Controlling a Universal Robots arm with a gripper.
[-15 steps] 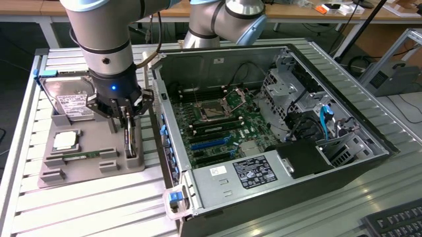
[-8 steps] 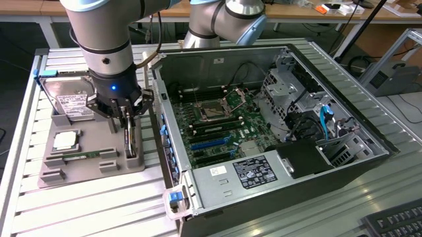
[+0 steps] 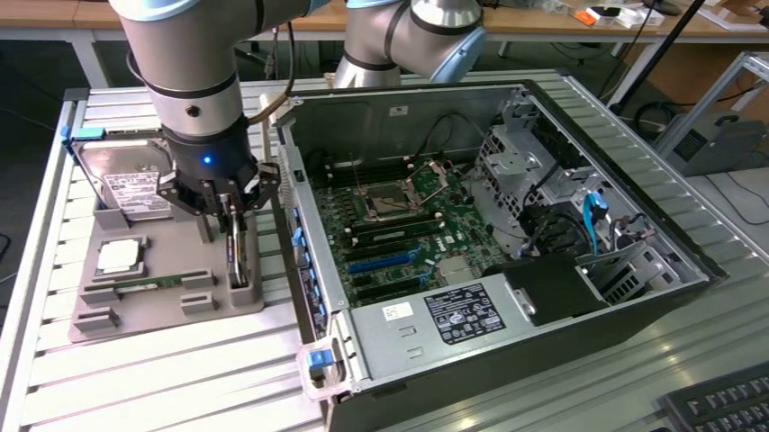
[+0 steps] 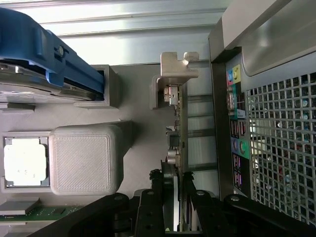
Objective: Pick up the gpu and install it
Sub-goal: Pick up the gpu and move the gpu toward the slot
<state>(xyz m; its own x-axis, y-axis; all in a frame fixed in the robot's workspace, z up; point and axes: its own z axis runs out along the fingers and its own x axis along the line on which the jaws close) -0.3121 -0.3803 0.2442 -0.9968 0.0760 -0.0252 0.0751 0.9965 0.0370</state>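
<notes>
The gpu (image 3: pixel 239 258) stands on its long edge in a slot along the edge of the grey holder tray (image 3: pixel 168 317) that faces the computer case (image 3: pixel 541 360). It is kept upright, in my judgement, so that a grasp from above can take it by its two flat faces. In the wrist view the notched metal mounting bracket of the card shows at one end. The gripper (image 3: pixel 230 230) hangs straight down over the card's upper edge and straddles it. I cannot tell whether it is pinching the card or merely set around it, and the card sits in its slot, not yet lifted. The other parts lie further from the case: a hard drive (image 3: pixel 130 184) at the tray's far corner, a processor (image 3: pixel 118 256) mid-tray, a memory stick (image 3: pixel 139 286) toward the near edge. The tray rests on the slatted worktop (image 3: pixel 180 382) just beside the case, which lies open with its motherboard (image 3: pixel 402 238) and blue slots (image 3: pixel 382 261) facing up, likely for the card's installation.
</notes>
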